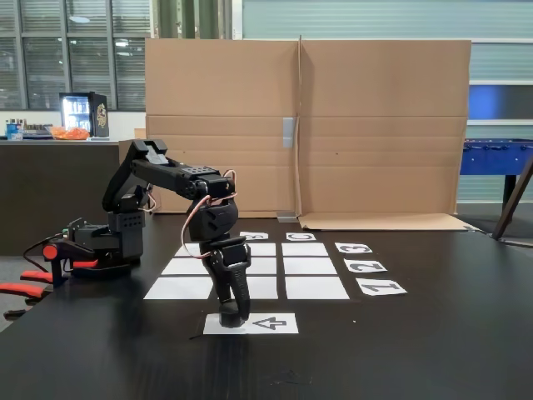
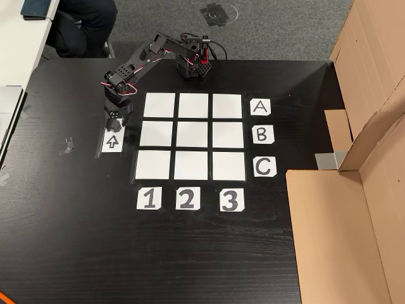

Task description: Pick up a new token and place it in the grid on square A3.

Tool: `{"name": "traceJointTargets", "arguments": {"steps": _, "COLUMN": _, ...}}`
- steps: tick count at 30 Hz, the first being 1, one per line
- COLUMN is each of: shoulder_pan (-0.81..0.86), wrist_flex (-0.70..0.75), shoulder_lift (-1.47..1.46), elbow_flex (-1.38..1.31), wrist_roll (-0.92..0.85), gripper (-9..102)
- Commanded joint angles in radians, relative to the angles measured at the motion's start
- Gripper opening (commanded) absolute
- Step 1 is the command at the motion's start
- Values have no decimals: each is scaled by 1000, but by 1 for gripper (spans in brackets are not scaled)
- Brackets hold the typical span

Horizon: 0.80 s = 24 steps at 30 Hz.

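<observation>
Gripper: the gripper (image 1: 233,317) points straight down onto the near end of the arrow sheet (image 1: 271,322); whether its jaws are spread or closed cannot be told, since the black fingers merge with what lies under them.
Token: a dark stub at the fingertips may be the token, but it is too small and dark to separate from the gripper; its long axis and heading cannot be read.
Arrow sheet: a small white paper rectangle; in the other view its arrow (image 2: 112,142) points to 12 o'clock, towards the gripper (image 2: 113,118).
Grid: the grid (image 2: 192,136) is nine flat white paper rectangles, three by three, at 3 o'clock from the gripper in the other view.
Square A3: square A3 (image 2: 227,106) sits at the grid's corner at 1 o'clock, just beside label A (image 2: 260,107), bare and well apart from the gripper.
Labels: A, B, C run down the side at 3 o'clock; 1, 2, 3 (image 2: 231,200) along 6 o'clock.
Arm: black plastic arm (image 1: 179,179), red and white wires looping at the wrist.
Surface: matte black table (image 2: 76,240).
Room: brown cardboard screen (image 1: 366,125) behind the table, creased and taped; grey carpet, windows, a blue football table.
</observation>
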Motion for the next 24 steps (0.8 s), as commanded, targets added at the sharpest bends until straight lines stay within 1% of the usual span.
{"name": "traceJointTargets", "arguments": {"steps": 1, "shoulder_pan": 12, "wrist_flex": -15, "shoulder_lift": 15, "elbow_flex": -32, "wrist_roll": 5, "gripper": 19}}
{"name": "traceJointTargets", "arguments": {"steps": 11, "shoulder_pan": 25, "wrist_flex": -20, "shoulder_lift": 31, "elbow_flex": -32, "wrist_roll": 5, "gripper": 15}}
{"name": "traceJointTargets", "arguments": {"steps": 18, "shoulder_pan": 31, "wrist_flex": -8, "shoulder_lift": 55, "elbow_flex": -32, "wrist_roll": 5, "gripper": 15}}
{"name": "traceJointTargets", "arguments": {"steps": 20, "shoulder_pan": 32, "wrist_flex": -8, "shoulder_lift": 58, "elbow_flex": -32, "wrist_roll": 5, "gripper": 15}}
{"name": "traceJointTargets", "arguments": {"steps": 24, "shoulder_pan": 32, "wrist_flex": -8, "shoulder_lift": 55, "elbow_flex": -31, "wrist_roll": 5, "gripper": 21}}
